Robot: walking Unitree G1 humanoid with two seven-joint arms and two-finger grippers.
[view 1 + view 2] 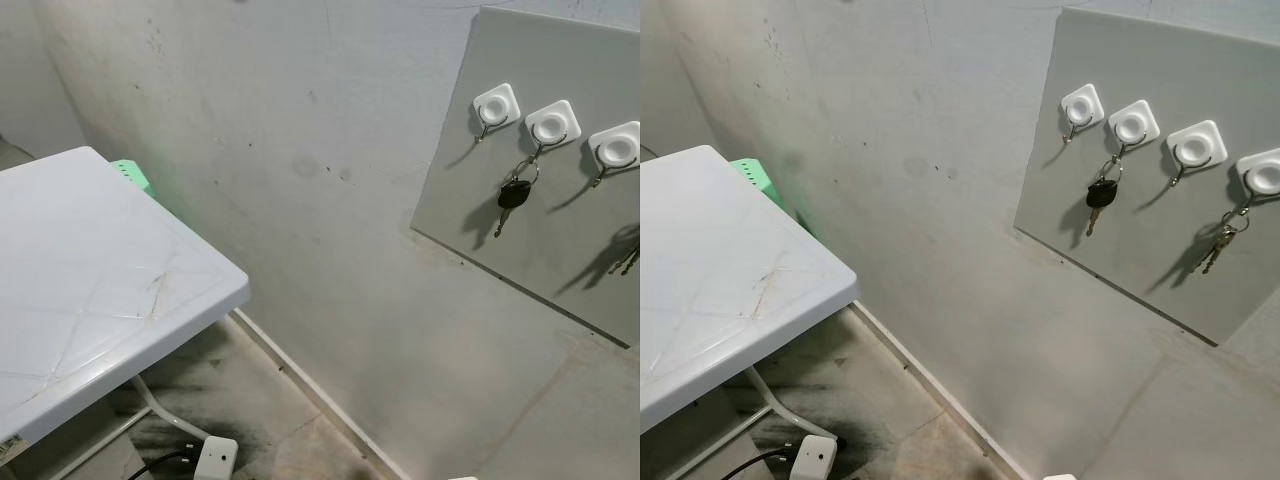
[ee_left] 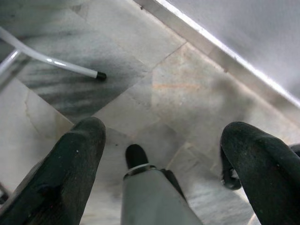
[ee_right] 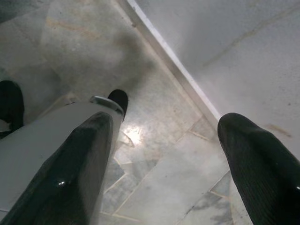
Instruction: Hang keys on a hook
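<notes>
White plastic table (image 1: 90, 290) at far L, its top bare of keys, w/ a green crate (image 1: 133, 176) tucked behind it against the wall. Below it in view the robot's own white left wrist cam, above the tiled floor (image 2: 154, 79).

Moving R: bare grey wall, then the grey board (image 1: 1160, 150) fixed to it carrying four white adhesive hooks at about head-cam height, so easy reach for an arm. First hook (image 1: 1081, 106) bare. Second hook (image 1: 1131, 125) holds the black-headed key (image 1: 1099, 196) by its ring, hanging free, blade down. Third hook (image 1: 1196, 144) bare. Fourth hook (image 1: 1261, 172) holds a bunch of keys (image 1: 1214, 245) (small, hard to count).

Both arms hang idle, pointed at the floor. Left gripper (image 2: 161, 154) has its fingers spread wide, nothing between them, just floor and the robot's own leg. Right gripper (image 3: 164, 154) likewise gaping and empty.

Judgement: w/ keys on hooks and both grippers empty and down, the hang looks done; no next move seems needed.
</notes>
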